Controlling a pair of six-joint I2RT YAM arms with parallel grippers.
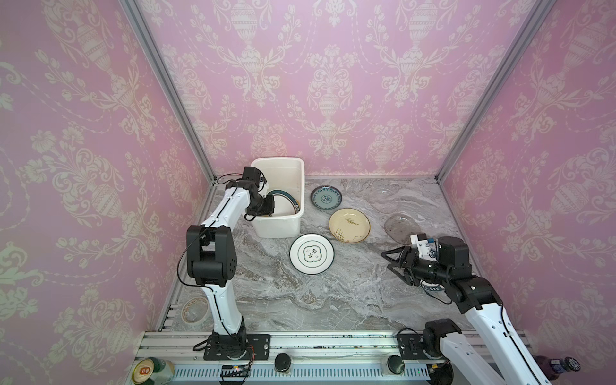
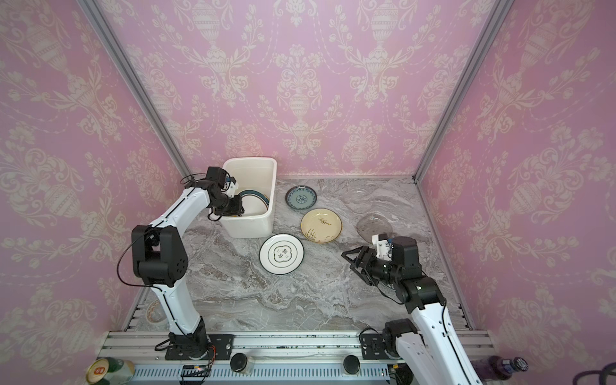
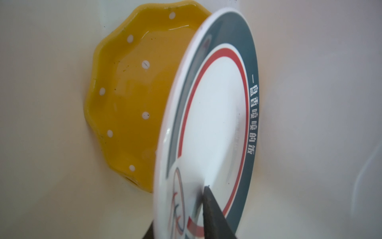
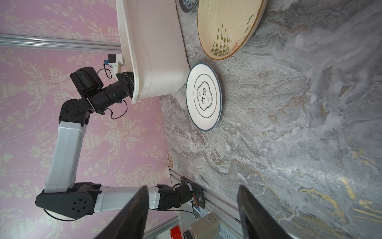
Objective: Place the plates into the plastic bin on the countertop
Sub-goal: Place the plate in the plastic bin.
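Your countertop carries the bin at its far left corner. Your left arm rises from the rail, bends at the elbow and reaches down over the bin's near left rim, wrist tipped inside. Your right arm is folded low, well to the right of the bin, its wrist level and pointing back towards the bin.

Inside the bin, a banded plate stands on edge, leaning over a yellow plate with white dots. The left gripper straddles the banded plate's rim, with one finger on its face; you cannot tell whether it is pinching or loose. The right gripper is spread wide, with nothing between its jaws.

Outside, a white plate lies just in front of the bin, a cream plate near its right side, and a teal plate beside its far right corner. A smoky plate lies further right.

White Chinese characters, 一盘香喷喷的饭, run along the banded plate's teal band. The white plate shows two dark characters, too small to be sure of.
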